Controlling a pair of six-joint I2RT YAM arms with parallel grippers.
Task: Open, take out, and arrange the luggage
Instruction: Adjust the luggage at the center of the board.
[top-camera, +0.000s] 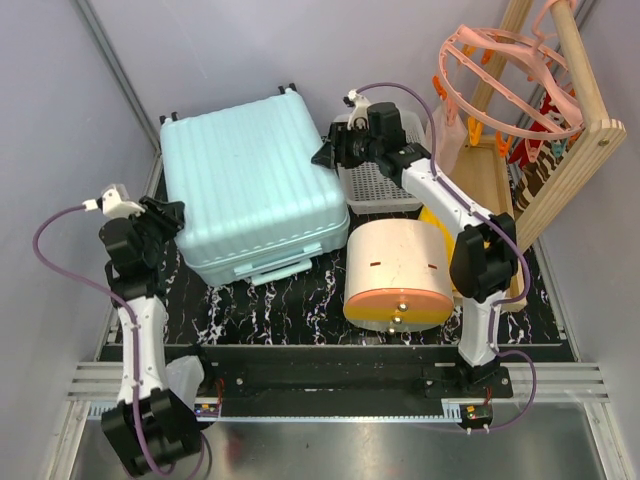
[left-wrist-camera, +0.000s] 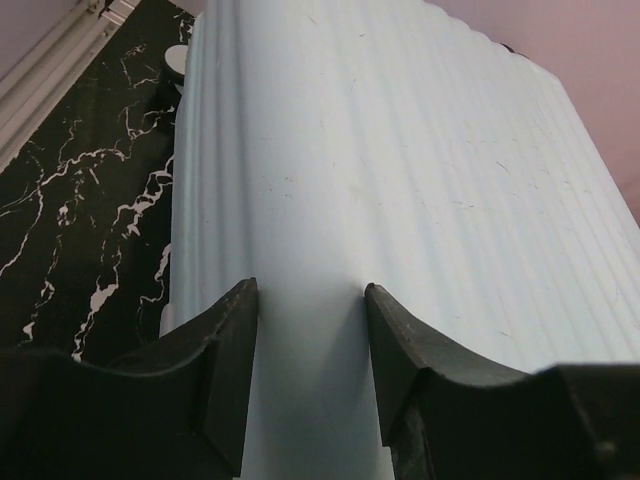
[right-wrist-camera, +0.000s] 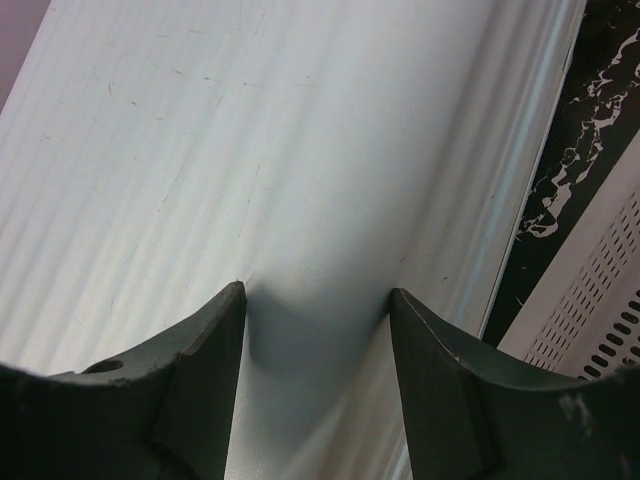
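Note:
The luggage (top-camera: 250, 190), a pale mint-blue ribbed hard-shell case, lies flat and closed on the black marbled mat (top-camera: 280, 310). My left gripper (top-camera: 172, 215) is at its left edge. In the left wrist view the jaws (left-wrist-camera: 310, 290) clamp across the rounded edge of the shell (left-wrist-camera: 400, 150), which fills the gap between them. My right gripper (top-camera: 325, 155) is at the case's far right edge. In the right wrist view its jaws (right-wrist-camera: 315, 290) stand apart astride the rounded edge of the shell (right-wrist-camera: 250, 130), fingertips (right-wrist-camera: 232, 300) at the surface.
A white mesh basket (top-camera: 375, 185) stands against the case's right side, also seen beside the right gripper (right-wrist-camera: 600, 300). A cream cylinder with an orange end (top-camera: 395, 270) lies in front of the basket. A wooden rack (top-camera: 560, 110) with a pink hanger (top-camera: 500, 80) stands at the back right.

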